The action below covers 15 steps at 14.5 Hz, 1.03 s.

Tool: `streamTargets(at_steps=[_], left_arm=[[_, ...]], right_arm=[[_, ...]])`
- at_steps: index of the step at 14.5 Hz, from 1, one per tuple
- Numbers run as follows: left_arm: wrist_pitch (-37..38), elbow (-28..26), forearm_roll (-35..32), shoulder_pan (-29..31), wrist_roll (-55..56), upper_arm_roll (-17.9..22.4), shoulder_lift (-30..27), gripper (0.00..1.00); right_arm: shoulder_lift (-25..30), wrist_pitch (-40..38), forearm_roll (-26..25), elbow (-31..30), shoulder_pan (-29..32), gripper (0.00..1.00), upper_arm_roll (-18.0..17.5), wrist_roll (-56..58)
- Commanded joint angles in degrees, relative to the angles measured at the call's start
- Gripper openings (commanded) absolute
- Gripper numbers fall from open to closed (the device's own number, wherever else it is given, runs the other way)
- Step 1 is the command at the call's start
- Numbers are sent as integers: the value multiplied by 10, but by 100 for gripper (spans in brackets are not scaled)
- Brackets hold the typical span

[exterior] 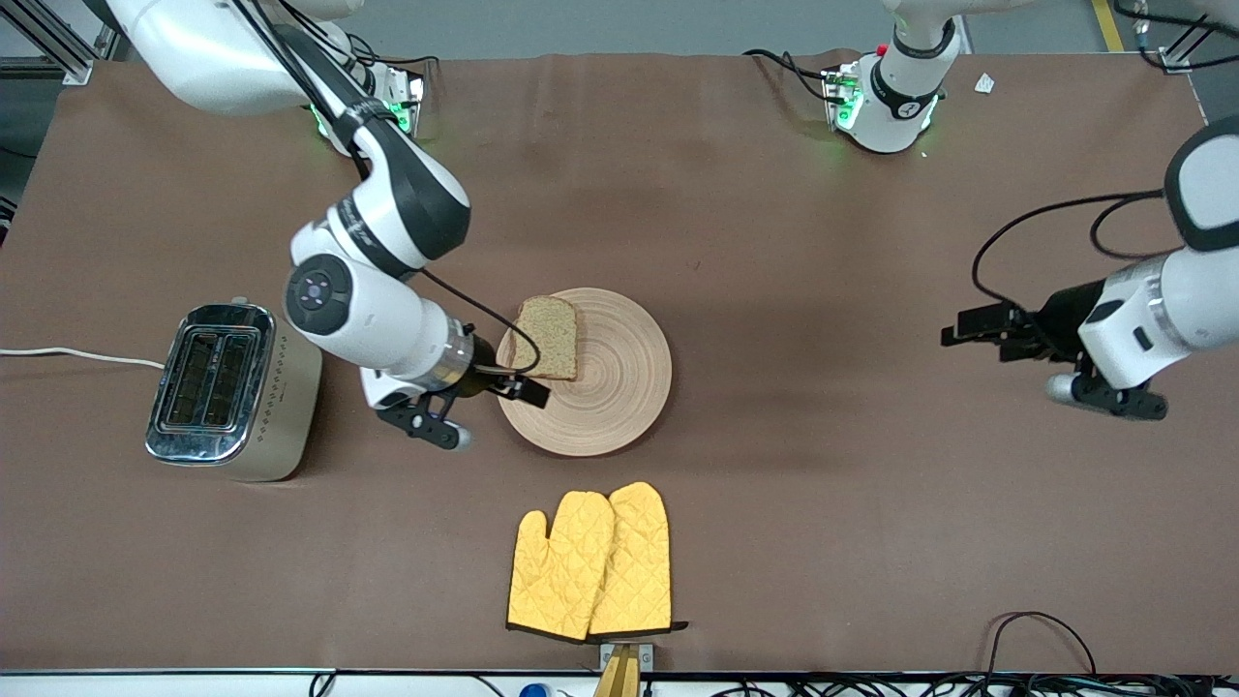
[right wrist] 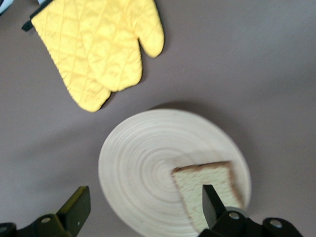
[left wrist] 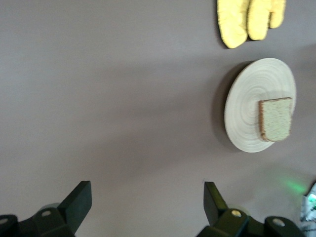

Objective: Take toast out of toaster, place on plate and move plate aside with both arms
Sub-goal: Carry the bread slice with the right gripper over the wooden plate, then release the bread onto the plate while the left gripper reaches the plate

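Note:
The toast (exterior: 549, 337) lies flat on the round light-wood plate (exterior: 619, 387), on the part of the plate toward the right arm's end of the table. My right gripper (exterior: 518, 385) is open and empty over the plate's rim, beside the toast. In the right wrist view the gripper (right wrist: 145, 197) hangs over the plate (right wrist: 143, 158), with one finger in front of the toast (right wrist: 207, 190). My left gripper (exterior: 968, 329) is open and empty, moving over bare table toward the left arm's end. Its wrist view shows its gripper (left wrist: 148, 195), the plate (left wrist: 247, 108) and the toast (left wrist: 275, 119) some way off.
A metal toaster (exterior: 227, 387) with two empty slots stands toward the right arm's end, beside the right arm's wrist. Two yellow quilted oven mitts (exterior: 592, 561) lie nearer to the front camera than the plate. A brown cloth (exterior: 823, 484) covers the table.

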<state>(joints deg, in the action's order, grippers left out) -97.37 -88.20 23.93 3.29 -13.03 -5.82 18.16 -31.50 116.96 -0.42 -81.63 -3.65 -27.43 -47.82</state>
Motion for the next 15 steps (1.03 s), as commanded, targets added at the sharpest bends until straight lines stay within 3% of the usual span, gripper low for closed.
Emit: streamTargets(at_steps=[1,4,8,15], left_arm=[[-57,-38,84,7,-99,-1,41,100],[-84,-45,188,8,-212,-1,108,100],[-98,-44,290,1,-298,-6,187,95],[-135,-45,415,-83,-356,-17,253,66]], right_arm=[[39,-68,-9,10,14,100,50,100],[85,-155,-3,15,14,100,134,246],[134,-219,10,11,13,100,228,312],[230,-260,45,-21,-7,100,363,426]])
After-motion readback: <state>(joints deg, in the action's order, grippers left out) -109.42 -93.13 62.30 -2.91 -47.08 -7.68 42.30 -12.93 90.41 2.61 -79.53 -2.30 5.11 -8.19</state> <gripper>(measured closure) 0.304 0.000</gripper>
